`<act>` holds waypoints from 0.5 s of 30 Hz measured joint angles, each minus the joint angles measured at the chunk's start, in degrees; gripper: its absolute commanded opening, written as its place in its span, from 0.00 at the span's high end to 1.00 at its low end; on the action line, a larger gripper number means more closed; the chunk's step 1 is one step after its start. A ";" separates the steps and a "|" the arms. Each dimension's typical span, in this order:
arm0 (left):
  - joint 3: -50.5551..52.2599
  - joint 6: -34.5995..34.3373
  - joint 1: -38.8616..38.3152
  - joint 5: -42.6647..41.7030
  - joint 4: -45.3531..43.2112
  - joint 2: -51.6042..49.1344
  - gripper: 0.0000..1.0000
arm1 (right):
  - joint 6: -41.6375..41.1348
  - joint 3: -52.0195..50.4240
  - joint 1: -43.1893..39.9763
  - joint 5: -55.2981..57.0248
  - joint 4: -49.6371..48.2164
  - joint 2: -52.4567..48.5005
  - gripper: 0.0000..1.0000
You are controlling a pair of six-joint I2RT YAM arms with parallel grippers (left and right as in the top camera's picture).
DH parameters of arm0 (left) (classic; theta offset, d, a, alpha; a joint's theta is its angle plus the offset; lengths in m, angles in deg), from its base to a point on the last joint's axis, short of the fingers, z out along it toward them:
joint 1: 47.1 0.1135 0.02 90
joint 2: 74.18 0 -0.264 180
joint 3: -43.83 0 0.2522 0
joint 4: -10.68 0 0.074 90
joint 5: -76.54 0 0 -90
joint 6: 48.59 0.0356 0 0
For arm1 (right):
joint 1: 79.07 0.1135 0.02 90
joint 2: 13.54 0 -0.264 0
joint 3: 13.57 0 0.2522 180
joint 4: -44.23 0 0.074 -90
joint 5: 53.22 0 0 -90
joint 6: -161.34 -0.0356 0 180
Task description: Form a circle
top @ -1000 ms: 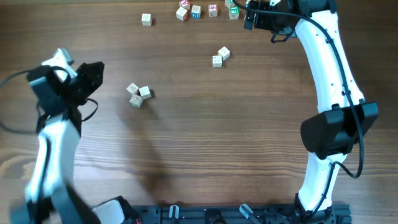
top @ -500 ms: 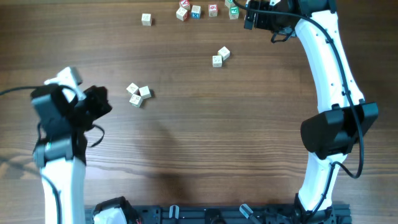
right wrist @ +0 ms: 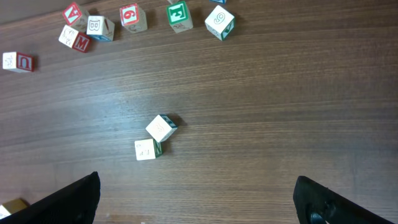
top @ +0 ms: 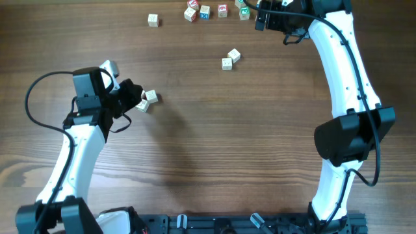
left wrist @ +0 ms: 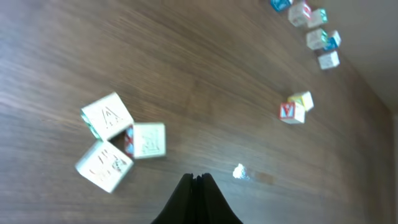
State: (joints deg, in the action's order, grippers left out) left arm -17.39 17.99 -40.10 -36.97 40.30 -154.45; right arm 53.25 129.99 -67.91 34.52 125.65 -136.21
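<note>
No circle of cubes shows anywhere. Three small pale wooden cubes [top: 148, 100] sit in a tight group left of centre; in the left wrist view they [left wrist: 149, 139] lie just ahead and left of my fingertips. My left gripper [top: 135, 95] [left wrist: 198, 178] is shut and empty, its tip right beside the group and covering part of it from overhead. My right gripper [top: 260, 16] [right wrist: 196, 180] hangs open at the far edge, nothing between its fingers, with a pair of cubes [right wrist: 155, 138] ahead of it.
That pair of cubes [top: 230, 59] [left wrist: 294, 107] lies right of centre. A row of several printed cubes [top: 205, 11] [right wrist: 130, 17] lines the far edge, beside the right gripper. One lone cube [top: 153, 20] [right wrist: 17, 61] sits far left.
My left arm has swung in from the far left toward the three cubes, its shut tip now beside them. The right arm and all other cubes have stayed put.
</note>
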 measured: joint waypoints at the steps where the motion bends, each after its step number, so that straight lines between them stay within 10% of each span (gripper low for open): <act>1: 0.00 0.24 0.00 0.57 -1.14 -0.98 0.96 | 0.00 0.00 0.00 0.00 0.02 0.00 0.00; 15: 0.00 0.85 0.00 5.27 0.87 -8.39 0.96 | 0.00 0.00 0.00 0.00 0.00 0.00 0.00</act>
State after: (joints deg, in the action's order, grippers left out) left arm -17.39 18.85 -40.10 -31.70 41.17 -162.85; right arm 53.25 129.99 -67.91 34.52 125.65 -136.21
